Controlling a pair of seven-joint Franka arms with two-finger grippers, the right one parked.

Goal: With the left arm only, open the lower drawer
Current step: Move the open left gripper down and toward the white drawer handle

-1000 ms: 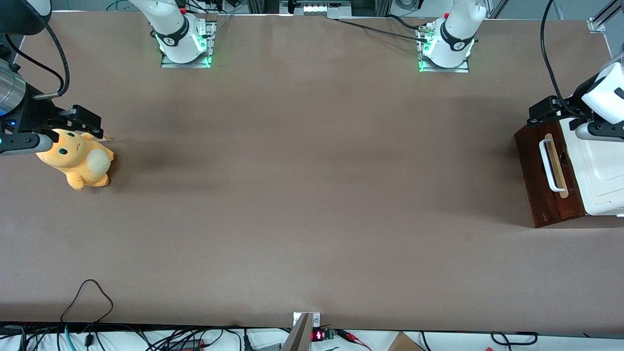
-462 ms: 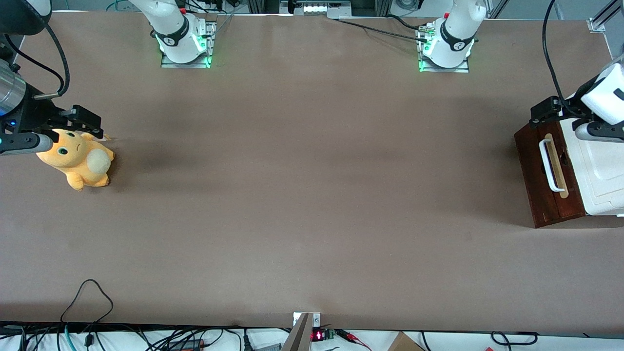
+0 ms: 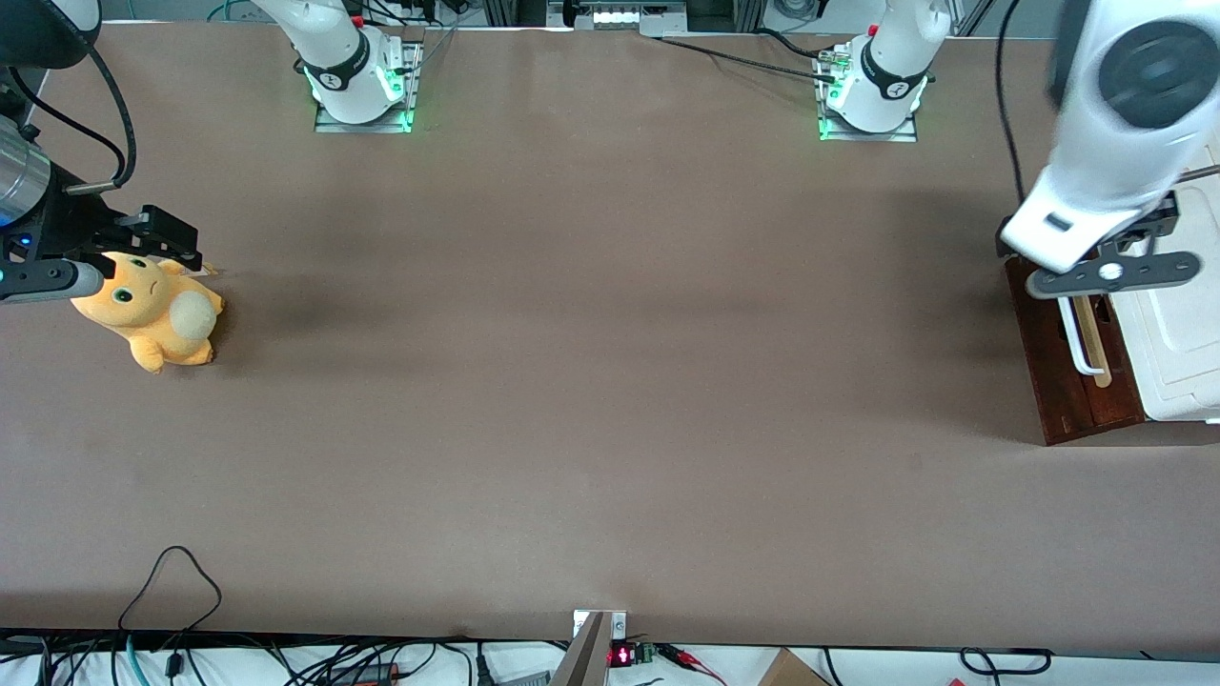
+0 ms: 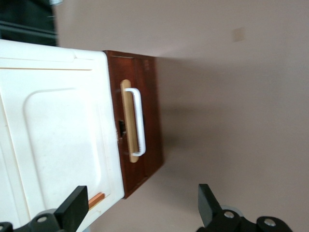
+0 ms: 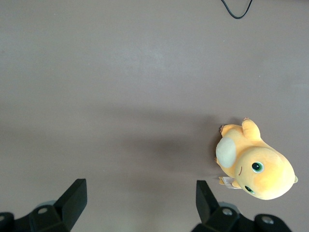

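above the cabinet at the working arm's end of the table, the left arm (image 3: 1110,124) is lining up on the lower drawer (image 3: 1058,353).

the gripper (image 4: 140,212) is hanging wide open and holding nothing, with the drawer sitting shut below it and its white bar handle (image 4: 138,122) lying apart from both fingers; next, judging by this, it is needing to descend and close its fingers around the handle before pulling outward.
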